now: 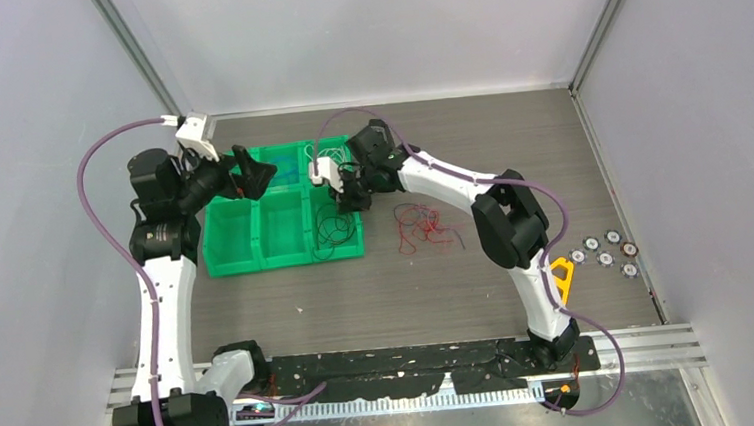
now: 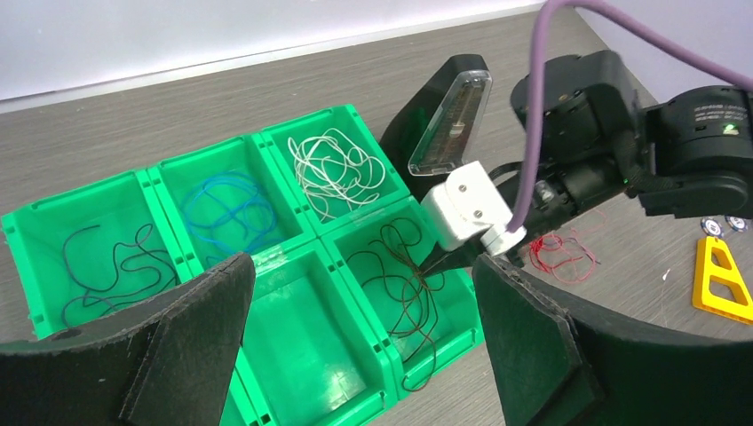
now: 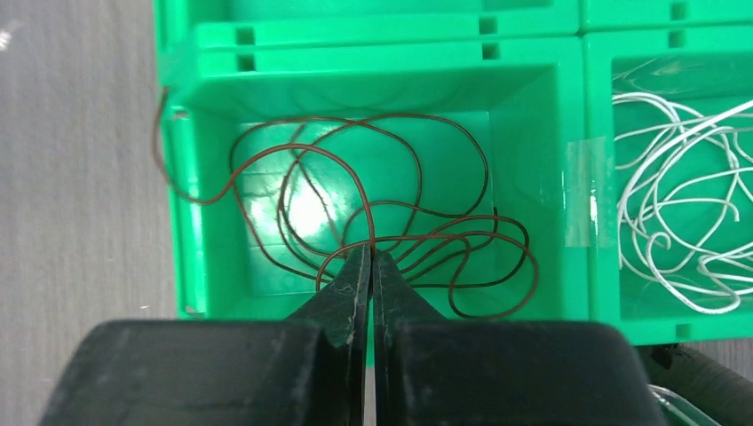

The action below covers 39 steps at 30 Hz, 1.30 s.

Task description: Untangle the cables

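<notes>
A green six-compartment bin tray (image 1: 257, 268) sits left of centre. My right gripper (image 3: 371, 253) is shut on a brown cable (image 3: 355, 177) that lies looped in the front right compartment, with one end hanging over the bin wall (image 3: 164, 151). Its tip also shows in the left wrist view (image 2: 435, 264), pinching the brown cable (image 2: 413, 284). My left gripper (image 2: 364, 302) is open and empty, held above the tray's left side (image 1: 255, 176). A red cable tangle (image 1: 424, 226) lies on the table right of the tray. Other compartments hold a white cable (image 2: 333, 173), a blue cable (image 2: 226, 209) and a dark cable (image 2: 115, 266).
A yellow triangular tool (image 1: 563, 280) and several small round discs (image 1: 604, 250) lie at the table's right edge. The front middle compartment (image 2: 302, 328) holds nothing. Grey enclosure walls stand close behind and to both sides.
</notes>
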### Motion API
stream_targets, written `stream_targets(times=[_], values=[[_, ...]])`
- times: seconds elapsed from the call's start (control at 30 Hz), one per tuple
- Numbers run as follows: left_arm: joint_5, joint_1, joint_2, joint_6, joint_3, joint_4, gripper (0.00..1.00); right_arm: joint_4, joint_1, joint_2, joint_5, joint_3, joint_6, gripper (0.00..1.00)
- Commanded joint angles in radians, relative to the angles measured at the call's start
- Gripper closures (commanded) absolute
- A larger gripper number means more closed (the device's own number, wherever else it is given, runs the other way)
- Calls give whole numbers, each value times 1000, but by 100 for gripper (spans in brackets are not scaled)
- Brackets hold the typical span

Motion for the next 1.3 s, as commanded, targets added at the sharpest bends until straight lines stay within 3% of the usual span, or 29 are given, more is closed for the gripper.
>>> stream_targets(times=[0.0, 0.33, 0.7, 0.87, 0.97, 1.13, 1.27], values=[[44, 11, 13, -2, 2, 48, 5, -74, 52, 41, 189, 95, -124, 94], [68, 14, 18, -11, 2, 61, 5, 58, 34, -58, 290, 56, 26, 94], [75, 20, 38, -15, 12, 78, 4, 46, 36, -12, 459, 116, -77, 95], [77, 23, 38, -16, 9, 81, 4, -12, 56, 8, 413, 150, -81, 94], [79, 24, 44, -14, 8, 85, 3, -97, 66, -12, 267, 152, -62, 81], [160, 19, 94, -12, 34, 75, 0, -195, 18, -108, 109, 176, 102, 46], [147, -68, 156, 72, 104, -27, 0, -261, -96, -251, -17, 133, 243, 33]])
